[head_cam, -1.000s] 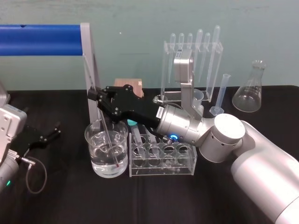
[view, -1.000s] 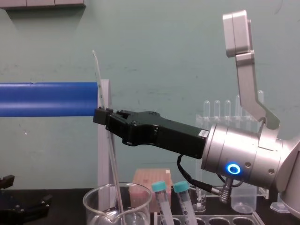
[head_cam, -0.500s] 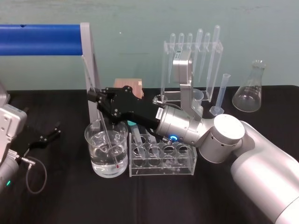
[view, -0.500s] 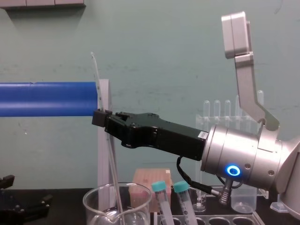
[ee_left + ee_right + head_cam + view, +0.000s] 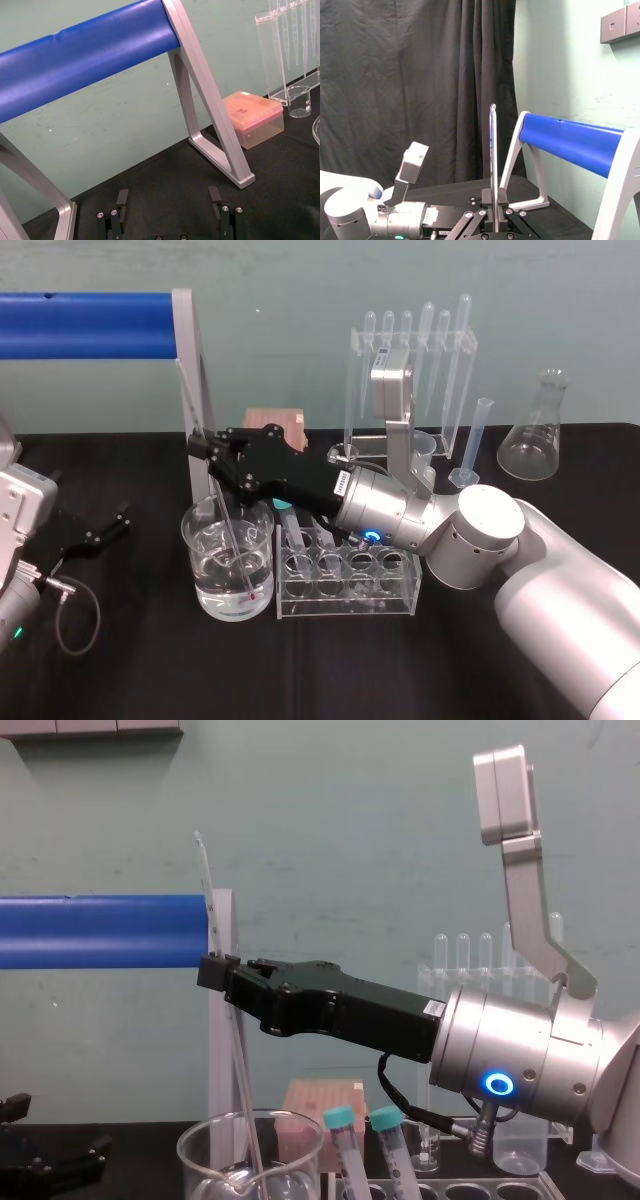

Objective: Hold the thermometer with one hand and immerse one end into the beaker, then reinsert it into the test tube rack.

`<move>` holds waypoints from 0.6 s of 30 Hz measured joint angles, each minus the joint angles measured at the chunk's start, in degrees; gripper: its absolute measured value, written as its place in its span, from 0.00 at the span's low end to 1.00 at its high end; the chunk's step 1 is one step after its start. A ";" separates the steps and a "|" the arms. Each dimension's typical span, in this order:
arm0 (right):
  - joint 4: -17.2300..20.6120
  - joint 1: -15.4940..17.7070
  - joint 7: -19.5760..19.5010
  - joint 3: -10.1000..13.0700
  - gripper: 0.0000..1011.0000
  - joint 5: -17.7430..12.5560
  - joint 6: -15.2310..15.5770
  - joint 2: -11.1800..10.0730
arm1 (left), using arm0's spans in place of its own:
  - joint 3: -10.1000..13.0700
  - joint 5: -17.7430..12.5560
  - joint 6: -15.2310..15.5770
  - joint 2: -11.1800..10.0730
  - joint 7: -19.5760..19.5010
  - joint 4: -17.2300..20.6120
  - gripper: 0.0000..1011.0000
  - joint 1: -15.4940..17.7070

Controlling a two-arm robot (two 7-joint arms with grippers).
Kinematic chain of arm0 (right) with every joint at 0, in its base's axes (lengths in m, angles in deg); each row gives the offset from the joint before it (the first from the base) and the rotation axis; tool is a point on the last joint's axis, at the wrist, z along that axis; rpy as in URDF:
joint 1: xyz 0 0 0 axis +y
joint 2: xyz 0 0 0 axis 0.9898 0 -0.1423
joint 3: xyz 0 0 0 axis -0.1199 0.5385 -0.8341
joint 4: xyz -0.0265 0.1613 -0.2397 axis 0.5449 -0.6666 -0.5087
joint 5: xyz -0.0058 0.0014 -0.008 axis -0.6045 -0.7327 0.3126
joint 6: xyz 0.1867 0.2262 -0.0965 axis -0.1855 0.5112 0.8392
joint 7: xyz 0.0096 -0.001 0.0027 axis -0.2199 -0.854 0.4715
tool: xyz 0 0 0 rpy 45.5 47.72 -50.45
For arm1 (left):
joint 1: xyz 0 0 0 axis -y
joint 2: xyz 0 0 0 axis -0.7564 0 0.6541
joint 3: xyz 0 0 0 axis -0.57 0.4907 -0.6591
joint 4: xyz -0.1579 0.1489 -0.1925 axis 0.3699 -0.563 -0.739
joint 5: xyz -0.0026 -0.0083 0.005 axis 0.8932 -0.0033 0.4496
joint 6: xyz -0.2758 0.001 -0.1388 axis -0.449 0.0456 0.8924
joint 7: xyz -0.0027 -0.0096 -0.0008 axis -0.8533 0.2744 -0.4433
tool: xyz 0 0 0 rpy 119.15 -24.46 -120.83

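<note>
Head view: the right gripper (image 5: 206, 452) pinches the thermometer (image 5: 232, 532) partway up, probably so its fingers hang above the rim while the lower end reaches the water. The rod slants, red tip near the bottom of the beaker (image 5: 192, 545). The beaker stands left of the table's (image 5: 150, 670) middle, just beside the test tube rack (image 5: 350, 604), so the return trip looks short. The left gripper (image 5: 122, 517) lies parked near the table's left edge.

Left wrist view: the left gripper (image 5: 168, 196) has its fingers spread, holding nothing.

Right wrist view: the right gripper (image 5: 495, 196) is clamped on the thermometer (image 5: 493, 150), which stands straight up from it.

Chest view: the thermometer (image 5: 208, 890) runs through the right gripper (image 5: 215, 970) down into the beaker (image 5: 196, 1148).
</note>
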 joint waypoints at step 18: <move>-0.09 -0.09 0.08 -0.08 0.05 0.00 -0.04 0.10 | 0.00 0.00 0.00 0.00 0.00 0.00 1.00 0.00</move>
